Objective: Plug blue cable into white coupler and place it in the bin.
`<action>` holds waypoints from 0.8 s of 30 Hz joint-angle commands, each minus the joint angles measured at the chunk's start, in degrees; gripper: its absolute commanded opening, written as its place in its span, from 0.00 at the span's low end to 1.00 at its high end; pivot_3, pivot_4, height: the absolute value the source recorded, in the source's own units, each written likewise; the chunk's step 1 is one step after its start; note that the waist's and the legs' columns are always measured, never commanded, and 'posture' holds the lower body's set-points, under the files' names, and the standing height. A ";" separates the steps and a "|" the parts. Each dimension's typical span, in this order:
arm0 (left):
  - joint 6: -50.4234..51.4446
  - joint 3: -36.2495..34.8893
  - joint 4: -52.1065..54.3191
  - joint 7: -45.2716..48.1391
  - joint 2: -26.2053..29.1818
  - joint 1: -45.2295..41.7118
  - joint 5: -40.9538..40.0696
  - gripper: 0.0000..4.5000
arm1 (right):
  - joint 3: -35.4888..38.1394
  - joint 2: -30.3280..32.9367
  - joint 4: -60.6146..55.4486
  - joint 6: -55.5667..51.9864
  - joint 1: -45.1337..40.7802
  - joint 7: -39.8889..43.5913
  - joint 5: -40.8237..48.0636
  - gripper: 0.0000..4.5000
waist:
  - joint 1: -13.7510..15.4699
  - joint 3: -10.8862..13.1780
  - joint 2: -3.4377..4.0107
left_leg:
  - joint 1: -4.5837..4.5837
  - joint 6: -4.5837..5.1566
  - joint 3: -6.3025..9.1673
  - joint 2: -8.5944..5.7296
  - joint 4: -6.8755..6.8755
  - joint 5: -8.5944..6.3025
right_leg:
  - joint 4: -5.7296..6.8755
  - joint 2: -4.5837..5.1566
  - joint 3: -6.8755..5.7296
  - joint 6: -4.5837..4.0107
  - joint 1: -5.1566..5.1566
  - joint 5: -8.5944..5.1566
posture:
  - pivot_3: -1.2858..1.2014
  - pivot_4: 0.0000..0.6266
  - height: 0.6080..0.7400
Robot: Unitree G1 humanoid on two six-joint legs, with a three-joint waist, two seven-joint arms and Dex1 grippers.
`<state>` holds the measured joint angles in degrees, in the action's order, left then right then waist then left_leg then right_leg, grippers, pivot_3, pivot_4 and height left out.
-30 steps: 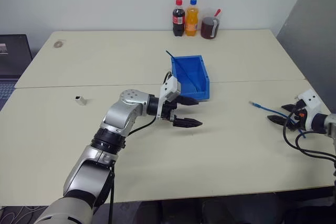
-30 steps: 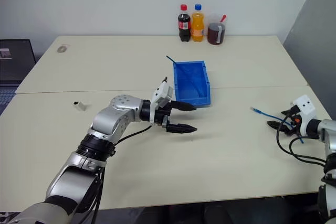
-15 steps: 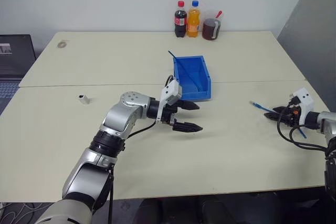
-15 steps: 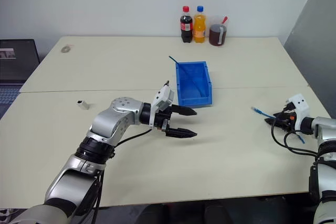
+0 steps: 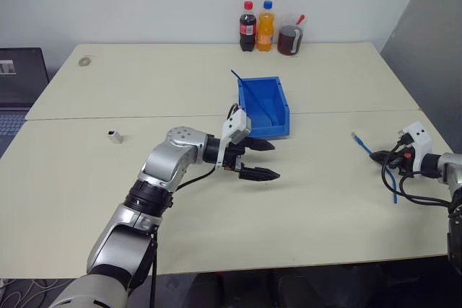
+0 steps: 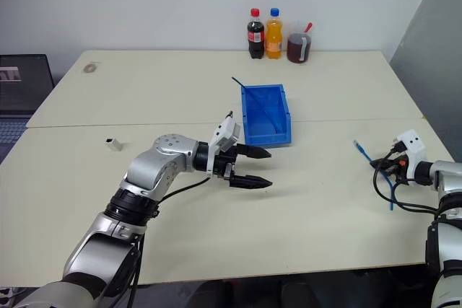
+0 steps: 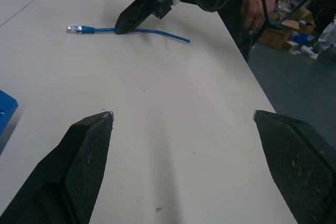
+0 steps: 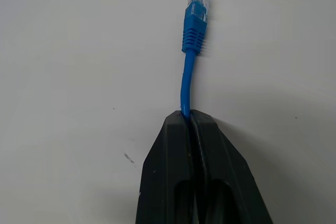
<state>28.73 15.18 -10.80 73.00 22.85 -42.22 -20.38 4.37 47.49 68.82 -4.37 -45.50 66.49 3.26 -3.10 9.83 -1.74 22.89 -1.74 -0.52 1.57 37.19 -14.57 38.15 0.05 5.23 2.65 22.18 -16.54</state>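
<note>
The right gripper (image 8: 190,116) is clamped on the blue cable (image 8: 187,80) near the right edge of the surface (image 5: 216,243). Its two black fingers (image 8: 168,171) are pressed together with the cord pinched between them, a short way behind one plug end. That clear plug with its blue boot sticks out beyond the fingertips, over the pale surface. The rest of the cord trails back past the gripper toward the near right edge (image 5: 394,191).

The left gripper (image 5: 261,159) hangs over the middle of the surface with its fingers (image 7: 86,153) spread wide apart, holding nothing, pointing toward the right side. It sits just in front of the bin (image 5: 263,108), which stands near the centre of the surface with a thin dark blue strand (image 5: 242,84) leaning out over its far left corner.

The white coupler (image 5: 112,135) lies alone toward the left edge of the surface, well apart from both grippers and the bin.

At the far edge stand two bottles (image 5: 256,27) and a jug (image 5: 289,37) of dark liquid.
</note>
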 commanded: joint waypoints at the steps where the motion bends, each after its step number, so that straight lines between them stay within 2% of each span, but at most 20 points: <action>1: 1.03 -3.53 4.43 -1.84 1.52 1.67 -1.82 1.00 | -0.54 0.77 -5.29 -0.24 3.43 4.28 0.28 0.01 | 0.01 0.00 0.00 | 0.00 0.00 0.01 0.00 0.00 0.00 | 0.00 0.00 -0.01 0.00 0.00 0.00 | 0.52 0.24 1.00; 5: 4.03 -8.34 11.60 -4.20 6.53 6.46 -3.55 1.00 | -1.23 0.50 -27.03 -3.08 12.08 8.33 3.52 0.01 | -0.28 -0.01 0.03 | 0.01 0.00 0.05 0.10 -0.02 0.00 | 0.03 -0.02 -0.01 0.00 0.03 0.00 | 0.52 0.24 1.00; 8: 4.79 -13.80 19.96 -4.94 14.46 16.91 -4.15 1.00 | -5.12 -1.23 -50.38 -5.16 18.35 8.72 4.87 0.01 | -0.70 0.01 0.11 | 0.00 0.00 0.10 0.13 -0.04 -0.01 | 0.28 -0.02 0.03 -0.02 0.17 -0.02 | 0.52 0.24 1.00; 11: 5.12 -18.92 26.39 -7.63 18.25 26.87 -4.89 1.00 | -11.33 -3.71 -58.74 0.14 18.11 7.68 0.34 0.01 | -1.44 0.09 0.13 | -0.20 -0.03 0.19 0.13 -0.05 -0.01 | 0.53 0.06 0.16 -0.07 0.16 -0.06 | 0.52 0.24 1.00; 14: 4.81 -28.25 38.32 -11.24 18.87 46.20 -5.58 1.00 | -19.55 -7.97 -55.65 12.61 12.68 3.40 -9.03 0.01 | -1.82 0.17 0.09 | -0.30 -0.13 0.32 0.08 0.05 0.05 | 0.79 0.06 0.04 -0.09 0.09 -0.08 | 0.52 0.24 1.00; 17: 4.00 -33.70 49.42 -17.57 13.72 59.84 -6.94 1.00 | -24.70 -13.80 -47.02 21.52 6.56 -1.87 -14.67 0.01 | -1.70 0.36 -0.24 | -0.50 -0.14 0.08 0.10 0.07 0.07 | 0.80 0.19 0.20 -0.11 0.02 -0.07 | 0.52 0.24 1.00; 20: 0.78 -33.99 57.38 -26.92 5.13 70.55 -3.94 1.00 | -29.02 -20.21 -35.34 29.34 0.50 -9.28 -20.59 0.01 | -0.62 0.45 -0.23 | -0.33 -0.19 0.36 0.15 0.55 0.12 | 0.85 0.27 0.04 -0.23 0.10 -0.05 | 0.52 0.24 1.00; 24: -0.97 -28.96 63.31 -37.16 -5.07 81.13 -0.95 1.00 | -33.59 -26.21 -23.08 37.59 -5.08 -16.63 -26.38 0.01 | -0.03 0.40 -0.33 | -0.35 -0.18 0.24 0.07 0.73 0.11 | 0.79 0.35 0.15 -0.34 -0.19 -0.01 | 0.52 0.24 1.00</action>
<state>29.38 -16.05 48.33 41.00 20.43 37.02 -22.86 -27.88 22.54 41.00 29.60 -48.89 52.57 -21.02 -3.13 10.23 -2.08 22.54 -1.92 -0.25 1.60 37.94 -14.46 38.95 0.41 5.36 2.30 22.01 -16.56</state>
